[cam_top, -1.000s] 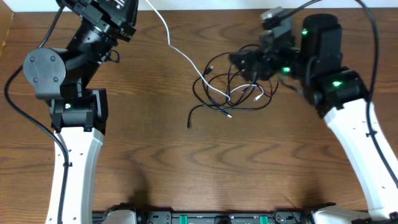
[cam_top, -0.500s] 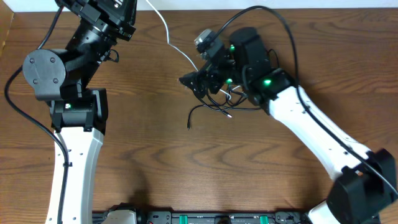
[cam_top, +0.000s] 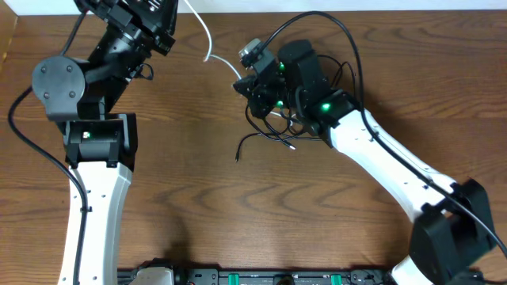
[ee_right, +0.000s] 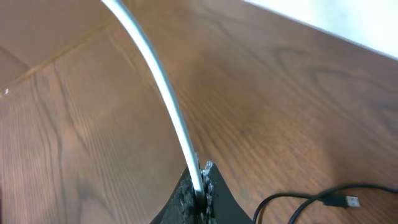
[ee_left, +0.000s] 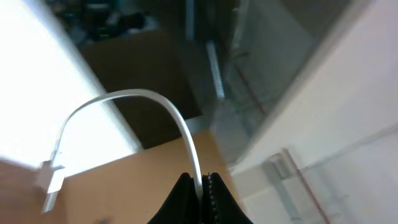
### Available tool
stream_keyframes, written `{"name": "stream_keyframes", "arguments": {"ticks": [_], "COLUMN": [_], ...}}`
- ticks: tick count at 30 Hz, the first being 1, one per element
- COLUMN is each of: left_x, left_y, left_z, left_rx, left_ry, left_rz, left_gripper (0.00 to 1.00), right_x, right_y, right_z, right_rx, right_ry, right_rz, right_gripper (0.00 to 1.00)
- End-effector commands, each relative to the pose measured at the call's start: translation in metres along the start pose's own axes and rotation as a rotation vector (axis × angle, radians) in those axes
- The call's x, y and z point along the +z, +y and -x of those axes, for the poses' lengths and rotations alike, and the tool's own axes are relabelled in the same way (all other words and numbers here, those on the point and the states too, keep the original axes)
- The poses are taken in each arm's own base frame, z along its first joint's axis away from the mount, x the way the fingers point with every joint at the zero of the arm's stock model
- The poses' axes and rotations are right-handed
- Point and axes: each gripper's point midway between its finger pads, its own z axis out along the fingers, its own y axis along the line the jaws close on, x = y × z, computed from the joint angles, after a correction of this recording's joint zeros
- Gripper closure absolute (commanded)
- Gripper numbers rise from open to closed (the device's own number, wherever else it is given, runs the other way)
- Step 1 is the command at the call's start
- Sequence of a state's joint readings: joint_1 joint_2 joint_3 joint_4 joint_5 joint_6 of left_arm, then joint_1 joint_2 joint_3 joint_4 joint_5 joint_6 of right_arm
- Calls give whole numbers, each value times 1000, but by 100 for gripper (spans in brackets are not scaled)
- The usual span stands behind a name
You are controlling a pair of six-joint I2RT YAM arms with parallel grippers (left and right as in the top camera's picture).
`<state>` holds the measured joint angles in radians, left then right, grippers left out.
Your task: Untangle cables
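**1. Table** [cam_top: 238, 222]: brown wood grain; it carries everything listed below.

**2. Black cables** [cam_top: 261, 138]: thin and looped over one another in a tangle. The tangle sits below the right hand [cam_top: 240, 81] and is partly hidden under that arm. One loose tail leaves the tangle and ends on the near side of the hand, apart from it. On my right wrist feed a black plug [ee_right: 350, 202] lies flat on the table, off to one side of the fingers and not touching them.

**3. Right hand:** fingers pressed together on the white cable [ee_right: 168, 106], with nothing else between them. The cable leaves the fingertips and rises away in one smooth bend, clear of the table.

**4. White cable, span between the hands:** from the right hand it runs toward the far edge, bends once and climbs to the left hand [cam_top: 174, 8]. I cannot tell whether any of it continues into the tangle.

**5. Left hand:** the farthest item, raised over the far edge of the table and well apart from the right hand. Its fingers are clamped tight on the white cable. Past the fingertips the cable arcs up and over, then drops to a white plug [ee_left: 51, 180] hanging free to one side of the hand.
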<state>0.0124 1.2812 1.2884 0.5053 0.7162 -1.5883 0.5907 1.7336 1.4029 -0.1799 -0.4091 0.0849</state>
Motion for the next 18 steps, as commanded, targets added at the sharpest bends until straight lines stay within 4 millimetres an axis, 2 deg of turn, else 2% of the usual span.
{"name": "stream_keyframes", "arguments": {"ticks": [1, 5, 7, 9, 10, 11, 14, 18], "left_x": [-4, -26, -42, -56, -62, -67, -74, -85], "left_y": [19, 79, 104, 123, 131, 137, 150, 165], "left_z": [10, 44, 59, 69, 71, 72, 66, 58], "left_rx": [108, 172, 223, 289, 318, 337, 374, 398], "left_ry": [-31, -178, -245, -288, -297, -294, -243, -188], "left_rz": [87, 346, 474, 589, 639, 673, 740, 817], "left_gripper": [93, 91, 77, 55, 44, 42, 40, 30], "right_x": [-51, -87, -98, -106, -110, -113, -120, -126], "right_y": [7, 20, 28, 41, 47, 50, 54, 57], "right_z": [47, 62, 63, 61, 61, 62, 71, 88], "right_rx": [19, 7, 6, 4, 2, 14, 42, 76], "right_ry": [-132, -169, -165, -154, -153, -155, -187, -256], "right_rz": [-58, -69, -53, -3, 22, 33, 40, 57], "right_gripper": [99, 99, 98, 99, 99, 98, 99, 99]}}
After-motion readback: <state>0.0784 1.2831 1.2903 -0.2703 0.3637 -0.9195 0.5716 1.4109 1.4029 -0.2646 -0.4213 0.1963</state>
